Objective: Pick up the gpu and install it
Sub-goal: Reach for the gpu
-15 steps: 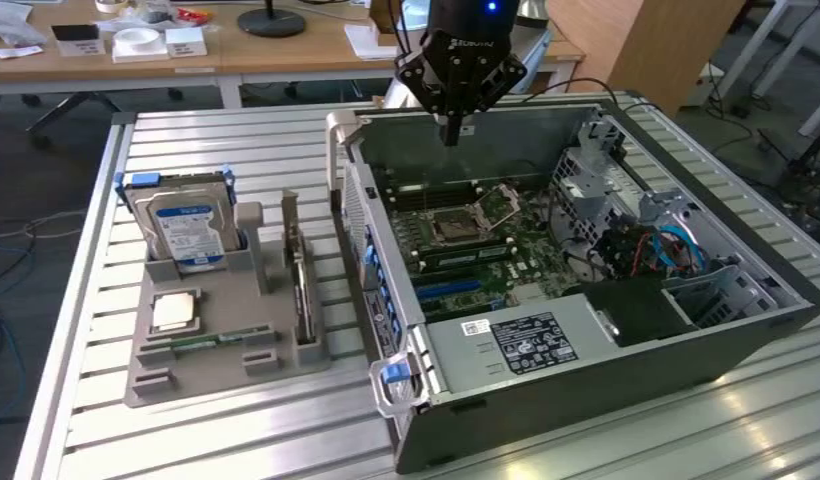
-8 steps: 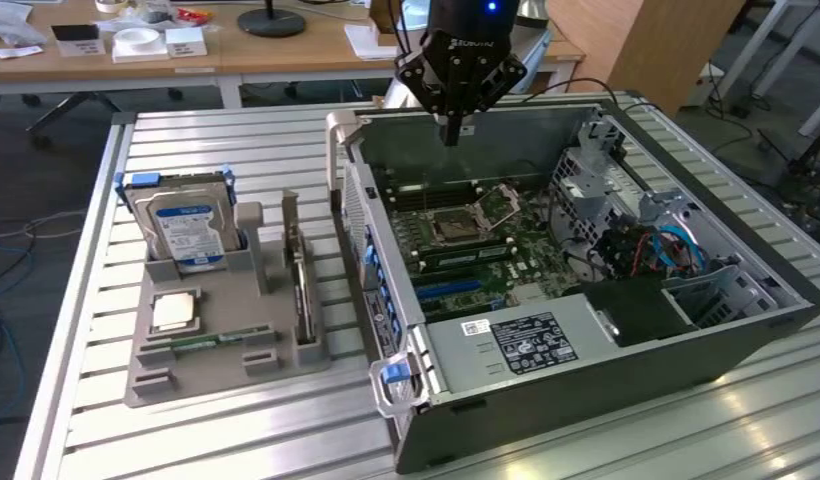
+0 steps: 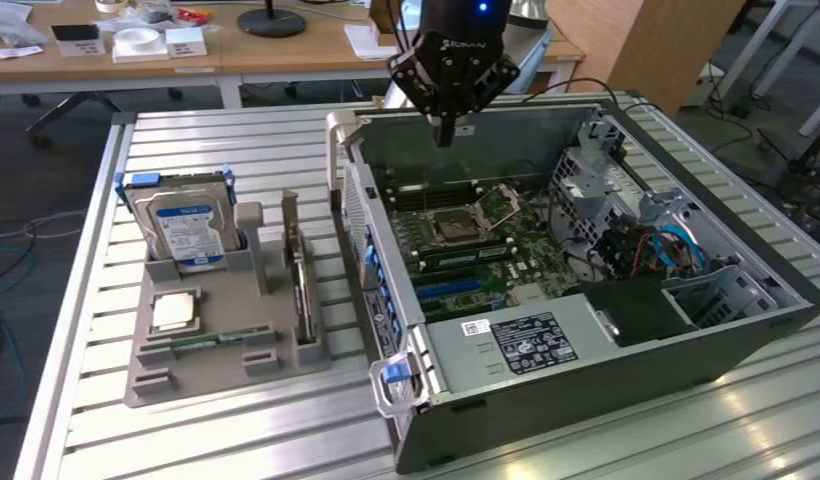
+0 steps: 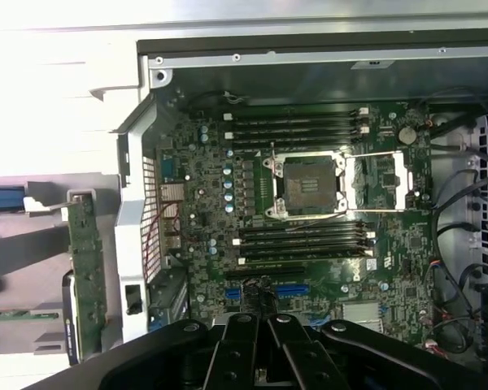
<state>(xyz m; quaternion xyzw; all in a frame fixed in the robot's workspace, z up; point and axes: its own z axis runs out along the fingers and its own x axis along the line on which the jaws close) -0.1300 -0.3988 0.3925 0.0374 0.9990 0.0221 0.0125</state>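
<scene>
Exterior view: I am holding the gripper [image 3: 445,132] closed, empty, over the open computer case [image 3: 610,385]; gpu [image 3: 301,290] sitting upright in grey holder [image 3: 203,375] at the exterior view's left.

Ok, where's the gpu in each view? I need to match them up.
Exterior view: the gpu stands on edge in the grey holder, on its side nearest the computer case.
Wrist view: the gpu sits just outside the case's perforated wall.
Shared landmark: the CPU socket inside the case.
</scene>
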